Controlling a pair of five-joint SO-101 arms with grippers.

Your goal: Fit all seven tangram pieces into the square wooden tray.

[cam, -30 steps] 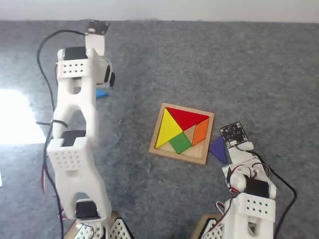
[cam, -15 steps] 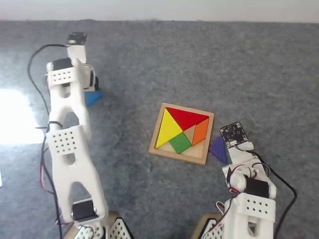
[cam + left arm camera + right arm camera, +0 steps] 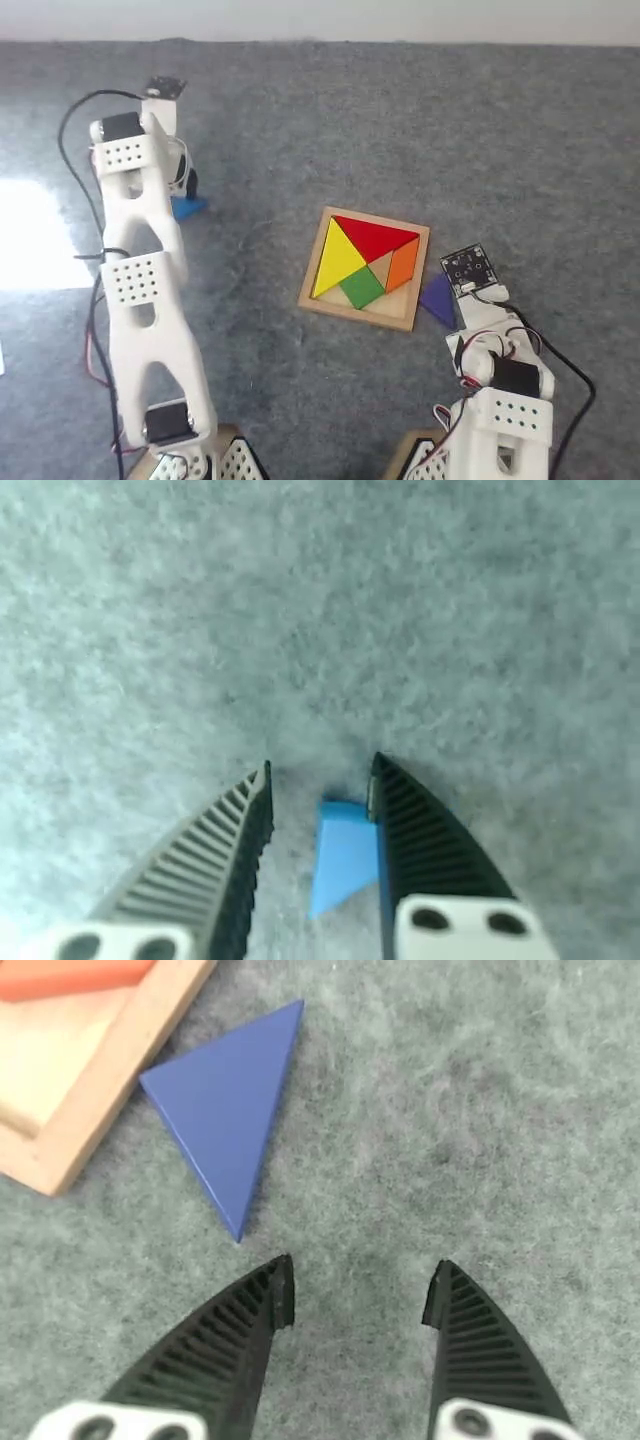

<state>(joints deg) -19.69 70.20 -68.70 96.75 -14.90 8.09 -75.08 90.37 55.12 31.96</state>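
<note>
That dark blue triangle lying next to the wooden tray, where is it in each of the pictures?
High view: dark blue triangle beside the wooden tray's right edge.
Right wrist view: the triangle beside the tray's corner, ahead of the right gripper.
Left wrist view: a different, light blue piece lies there instead.
Shared landmark: the tray's wooden rim.

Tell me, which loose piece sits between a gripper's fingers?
The light blue piece, between the open fingers of the left gripper. The dark blue triangle lies beside the tray, ahead of the right gripper, outside its fingers.
</note>
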